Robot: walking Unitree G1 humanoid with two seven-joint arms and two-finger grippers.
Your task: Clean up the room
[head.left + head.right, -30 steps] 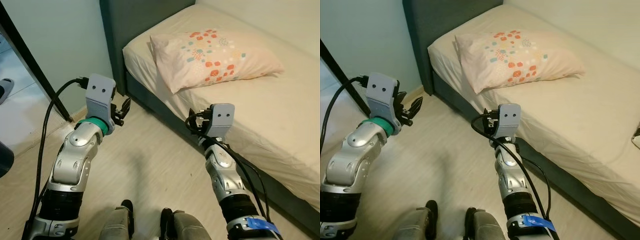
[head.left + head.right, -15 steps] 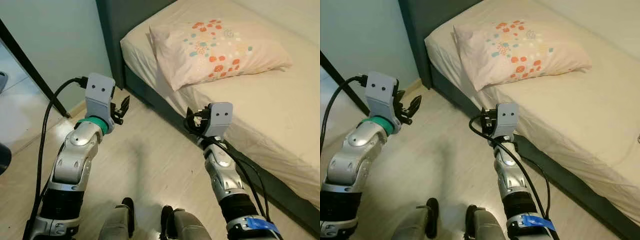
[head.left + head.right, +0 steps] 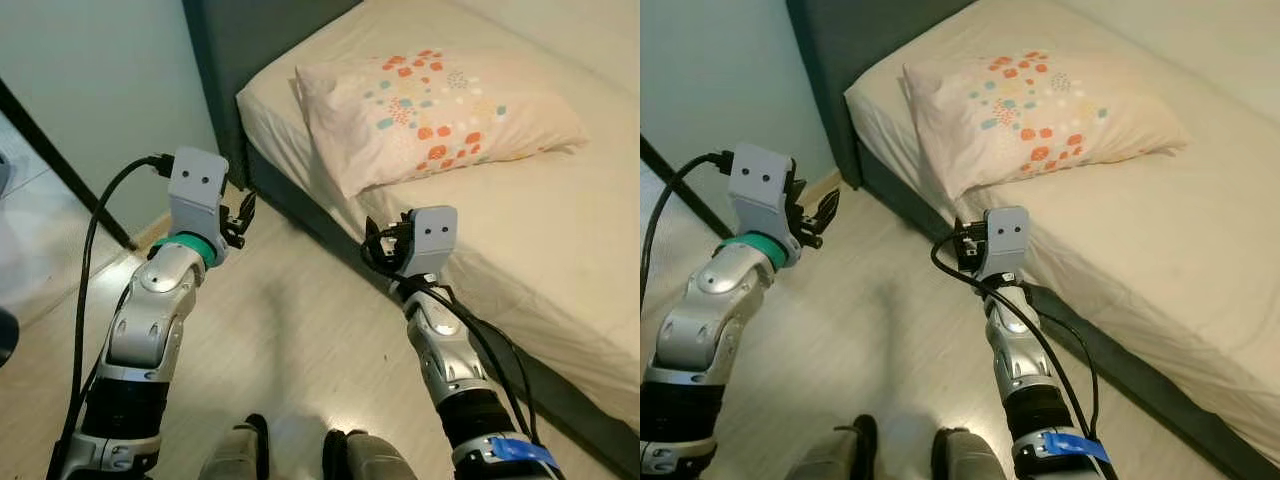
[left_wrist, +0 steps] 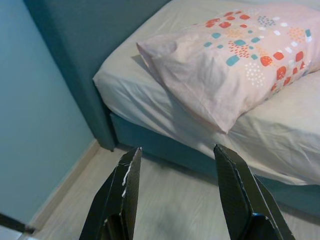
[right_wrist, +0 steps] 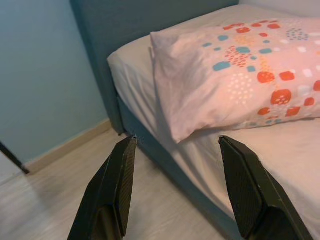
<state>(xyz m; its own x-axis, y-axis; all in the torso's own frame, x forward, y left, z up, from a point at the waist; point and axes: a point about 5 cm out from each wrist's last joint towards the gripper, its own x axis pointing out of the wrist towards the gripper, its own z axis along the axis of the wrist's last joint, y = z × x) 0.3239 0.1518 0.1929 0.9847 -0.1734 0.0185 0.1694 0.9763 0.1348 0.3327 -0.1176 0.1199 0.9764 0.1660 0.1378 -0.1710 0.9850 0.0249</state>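
The robot stands on the pale wood floor [image 3: 300, 330] beside the bed [image 3: 560, 250], near the corner where the dark headboard [image 3: 870, 50] meets the blue wall [image 3: 100, 80]. The pillow [image 3: 440, 110], patterned with orange and teal patches, lies on the cream sheet at the head end of the mattress, one corner jutting toward the near edge — probably the thing to straighten, though a small dark object also lies on the bed, off to the right. Both arms are raised in front of the body, a ready posture for reaching. The left gripper [image 4: 175, 190] hovers over the floor short of the bed frame, its two black fingers spread wide with nothing between them; the right gripper [image 5: 175, 185] hangs just beside the mattress edge, likewise wide open and empty — aimed at the pillow's overhanging corner. Neither touches the bedding yet.
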